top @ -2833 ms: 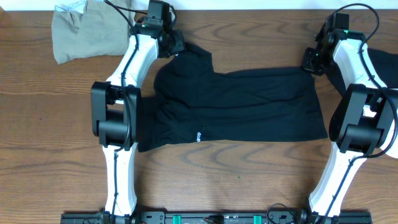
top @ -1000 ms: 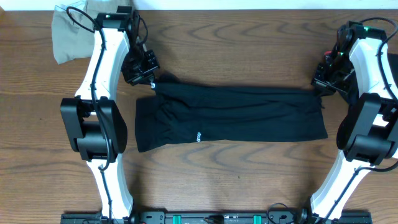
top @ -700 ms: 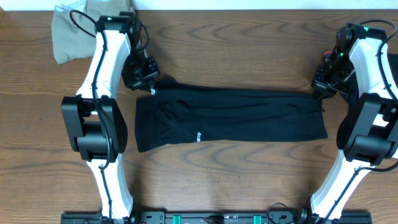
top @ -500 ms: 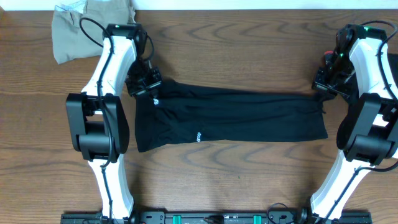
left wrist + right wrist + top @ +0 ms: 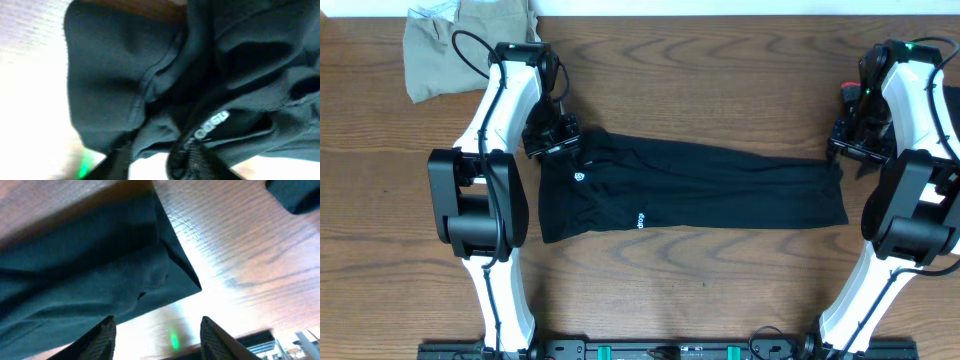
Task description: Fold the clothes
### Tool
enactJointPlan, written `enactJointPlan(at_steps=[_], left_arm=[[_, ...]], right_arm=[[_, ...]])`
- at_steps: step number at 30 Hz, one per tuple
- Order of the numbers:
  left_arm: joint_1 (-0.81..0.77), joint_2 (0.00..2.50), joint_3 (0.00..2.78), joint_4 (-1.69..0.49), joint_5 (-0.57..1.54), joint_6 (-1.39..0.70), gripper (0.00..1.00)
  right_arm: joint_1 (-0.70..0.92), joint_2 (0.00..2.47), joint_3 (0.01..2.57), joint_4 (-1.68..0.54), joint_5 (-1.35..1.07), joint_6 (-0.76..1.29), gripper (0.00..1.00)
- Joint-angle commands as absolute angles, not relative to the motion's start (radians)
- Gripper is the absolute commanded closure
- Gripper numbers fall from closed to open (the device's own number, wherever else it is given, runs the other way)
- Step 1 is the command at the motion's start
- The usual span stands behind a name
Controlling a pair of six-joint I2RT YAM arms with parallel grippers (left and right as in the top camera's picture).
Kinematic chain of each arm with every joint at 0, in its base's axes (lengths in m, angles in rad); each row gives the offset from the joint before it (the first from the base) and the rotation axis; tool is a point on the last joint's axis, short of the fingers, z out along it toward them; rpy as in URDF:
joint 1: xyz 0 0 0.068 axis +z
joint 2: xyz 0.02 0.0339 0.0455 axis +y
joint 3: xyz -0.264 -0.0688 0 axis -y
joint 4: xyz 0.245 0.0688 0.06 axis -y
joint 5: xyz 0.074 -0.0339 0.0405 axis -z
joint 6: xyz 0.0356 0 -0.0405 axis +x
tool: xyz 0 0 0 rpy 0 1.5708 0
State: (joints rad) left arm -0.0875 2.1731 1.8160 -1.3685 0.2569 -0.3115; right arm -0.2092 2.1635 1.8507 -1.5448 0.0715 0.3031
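A black garment (image 5: pixel 700 190) lies on the table, folded into a long strip with a small white logo on it. My left gripper (image 5: pixel 552 138) hovers over its top-left corner. In the left wrist view the bunched black cloth (image 5: pixel 165 75) fills the picture, and the left gripper (image 5: pixel 155 162) is open with bright table showing between its fingers. My right gripper (image 5: pixel 853 148) stands at the strip's top-right corner. In the right wrist view it (image 5: pixel 159 335) is open and empty, with the garment's corner (image 5: pixel 185 277) lying flat just ahead of it.
A beige garment (image 5: pixel 450 45) lies crumpled at the back left of the wooden table (image 5: pixel 700 80). Another dark cloth (image 5: pixel 295 195) lies at the far right, near the right arm. Both arm bases stand at the front edge.
Both grippers carried the garment's back edge toward the front, folding it into a narrower strip. Within the last half second both opened and let go of the cloth.
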Motion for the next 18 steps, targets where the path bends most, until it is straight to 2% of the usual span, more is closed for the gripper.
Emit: enactJointPlan(at_steps=[1, 7, 10, 12, 15, 18], left_arm=[[-0.083, 2.169, 1.818, -1.378, 0.219, -0.307, 0.36], [-0.082, 2.121, 1.864, -1.382, 0.195, -0.308, 0.34], [-0.084, 2.052, 1.877, -1.368, 0.162, -0.308, 0.21], [-0.091, 1.989, 1.877, -1.354, 0.163, -0.308, 0.11], [-0.118, 1.929, 1.877, -1.337, 0.164, -0.308, 0.03], [-0.179, 1.888, 1.877, -1.314, 0.179, -0.314, 0.02]], right_arm=[[-0.216, 2.131, 1.87, -1.545, 0.101, 0.307, 0.46], [-0.216, 2.131, 1.89, -1.55, 0.08, 0.307, 0.44], [-0.215, 2.131, 1.922, -1.563, 0.04, 0.293, 0.43], [-0.206, 2.13, 1.937, -1.559, -0.074, 0.232, 0.43], [-0.181, 2.13, 1.936, -1.531, -0.29, 0.087, 0.42], [-0.126, 2.13, 1.933, -1.501, -0.469, -0.008, 0.41]])
